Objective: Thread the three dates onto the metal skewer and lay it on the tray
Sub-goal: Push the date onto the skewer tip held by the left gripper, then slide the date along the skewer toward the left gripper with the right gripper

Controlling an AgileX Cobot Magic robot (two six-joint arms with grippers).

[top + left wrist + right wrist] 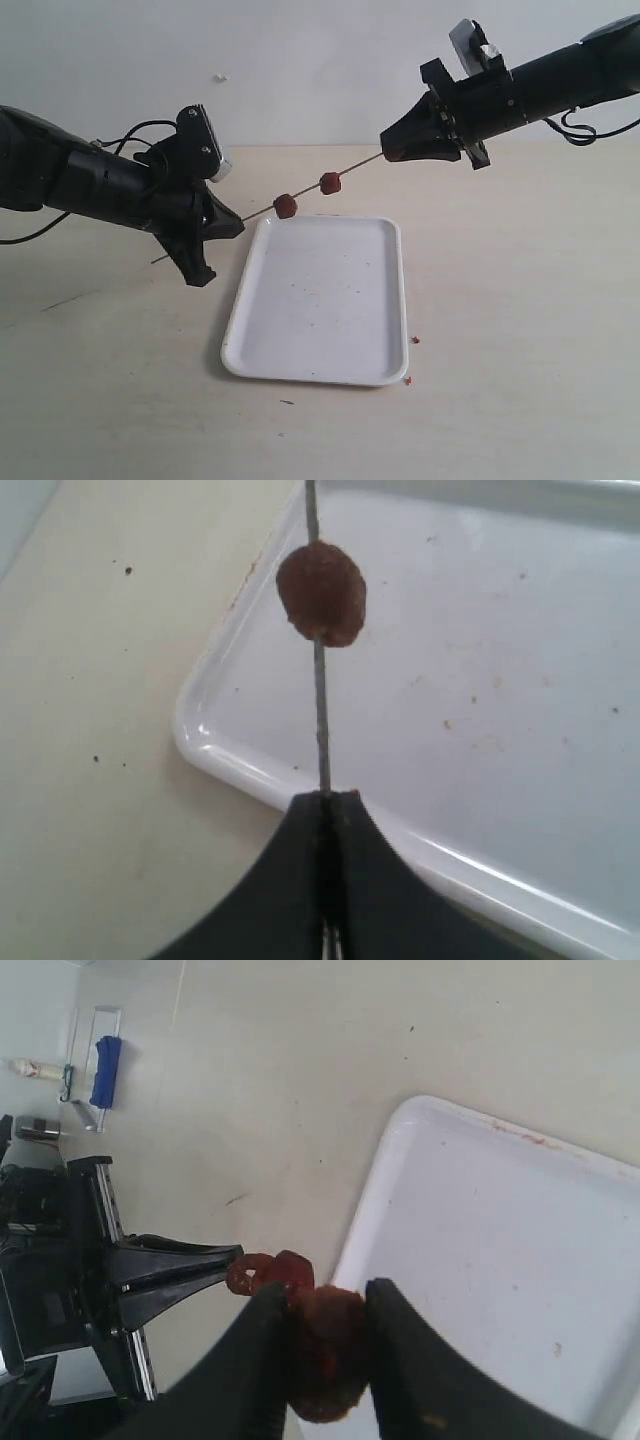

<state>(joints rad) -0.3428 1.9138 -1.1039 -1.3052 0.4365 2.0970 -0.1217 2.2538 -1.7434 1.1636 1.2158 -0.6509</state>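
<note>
The metal skewer (308,194) slants above the white tray (300,368). My left gripper (238,228) is shut on its lower end, as the left wrist view shows (328,798). Between my grippers, two dates are threaded on it, one lower (286,206) and one higher (330,183). In the left wrist view the nearer date (321,592) sits on the skewer (320,720). My right gripper (385,152) is at the skewer's upper tip, shut on the third date (328,1350); its fingers hide that date in the exterior view. The other two dates (285,1272) show just beyond it.
The tray (240,762) lies on a pale wooden table with faint stains inside. Small red crumbs (415,340) lie on the table off its right front corner. My left gripper (225,1257) faces the right wrist camera.
</note>
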